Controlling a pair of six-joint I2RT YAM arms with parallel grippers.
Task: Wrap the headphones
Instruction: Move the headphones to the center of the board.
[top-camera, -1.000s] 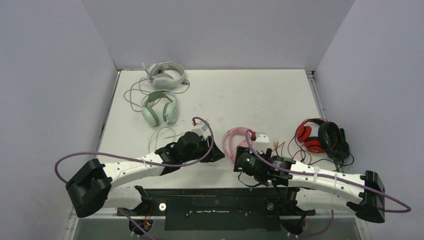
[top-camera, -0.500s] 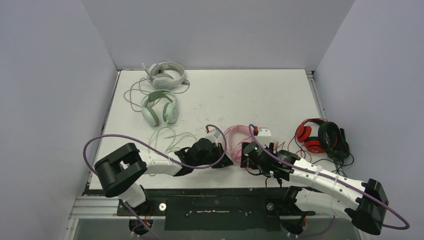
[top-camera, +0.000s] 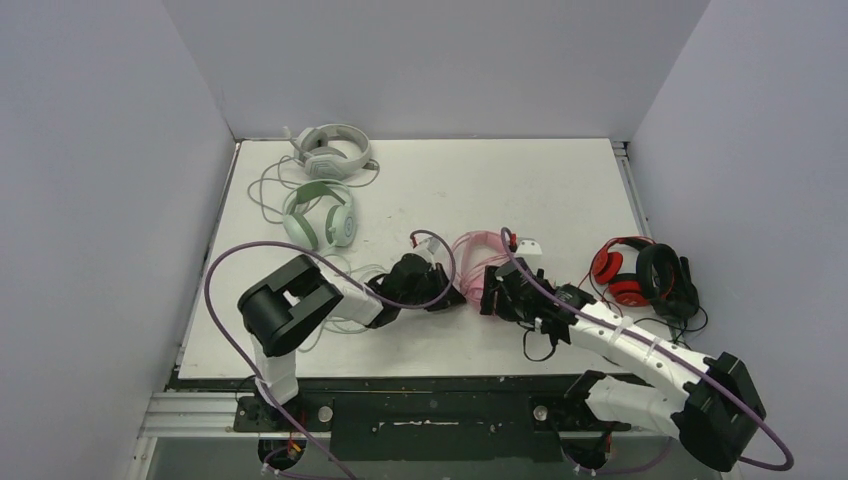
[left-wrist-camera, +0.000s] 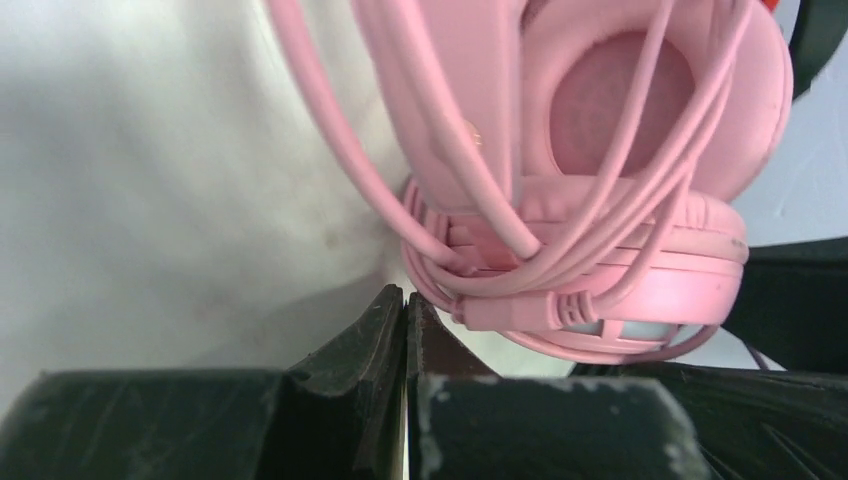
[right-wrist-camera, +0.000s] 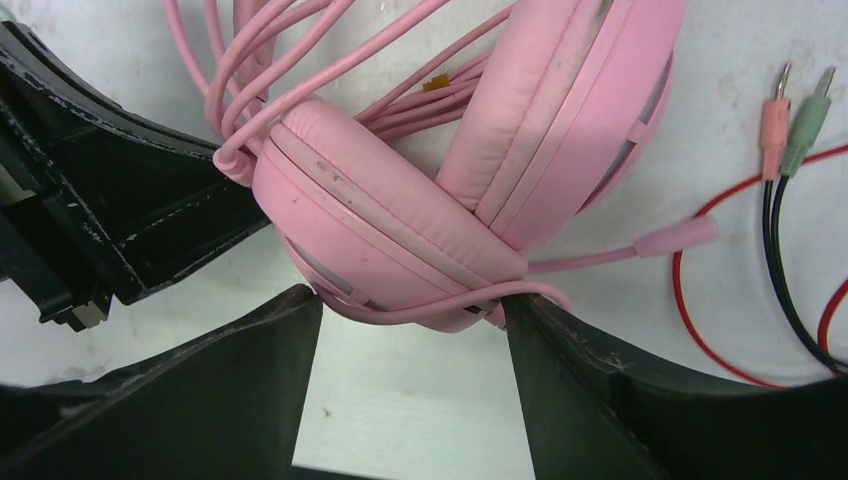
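**A:** What lies at the left?

**B:** The white set (top-camera: 330, 150) and the green set (top-camera: 322, 215) lie in the far left corner of the table (top-camera: 520, 190). Their cables lie loose around them, so I'd judge neither is wrapped yet.

**A:** And the left jaws?

**B:** They are pressed tight together, low over the table with their tips just beside the pink set (top-camera: 472, 275). The pink cable (left-wrist-camera: 340, 150) runs past the tips, but I see no strand between them. My guess is that they sit there to brace the loops so the coil cannot slip.

**A:** Where is the pink set?

**B:** It is at the front middle, between the two arms. Its cups are folded together and the cable is looped over the band and cups several times. That one looks well along.

**A:** The right jaws?

**B:** They stand wide apart, one side on each flank of the lower cup, close to its edge. I cannot tell whether they touch it. They look placed to clamp the cup and steady the set.

**A:** Farther right?

**B:** A red set (top-camera: 625, 272) lies apart from the pink one. Its red lead (right-wrist-camera: 700, 320) trails near the pink cup, which is a possible snag.
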